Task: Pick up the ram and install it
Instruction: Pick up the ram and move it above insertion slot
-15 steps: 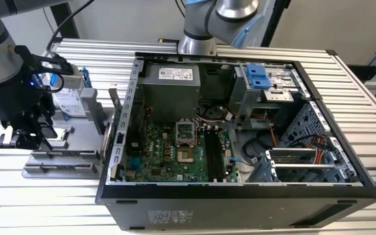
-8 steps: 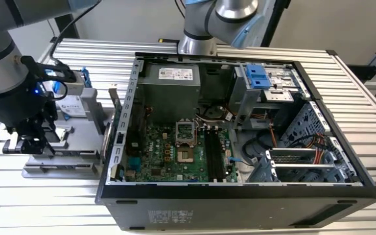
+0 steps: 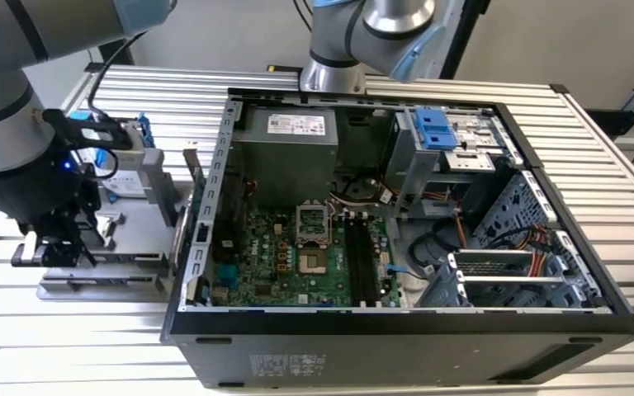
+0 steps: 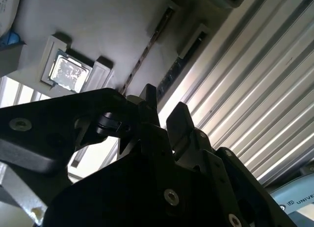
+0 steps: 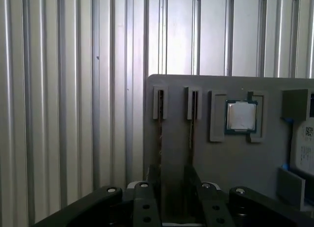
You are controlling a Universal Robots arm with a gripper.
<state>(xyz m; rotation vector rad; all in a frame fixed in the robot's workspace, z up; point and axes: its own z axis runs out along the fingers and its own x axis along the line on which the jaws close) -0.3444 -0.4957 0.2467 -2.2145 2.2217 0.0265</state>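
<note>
The ram (image 5: 159, 131) is a thin dark stick standing on edge in a slot of the grey parts tray (image 5: 235, 158); a second such stick (image 5: 191, 131) stands beside it. In the second wrist view the ram (image 4: 142, 60) runs as a dark line toward my fingers. My gripper (image 5: 172, 177) hovers low over the tray's near end, open, its black fingertips (image 4: 149, 101) roughly in line with the two sticks and nothing clamped between them. In the exterior view my gripper (image 3: 59, 247) hangs over the tray (image 3: 96, 285) to the left of the open computer case (image 3: 405, 322).
A square silver processor (image 5: 241, 115) sits in a tray pocket, and a hard drive in a blue frame (image 3: 119, 177) stands at the tray's far end. Inside the case, the motherboard's memory slots (image 3: 361, 252) run beside the processor socket (image 3: 313, 223). A ribbed metal table (image 3: 614, 148) lies underneath.
</note>
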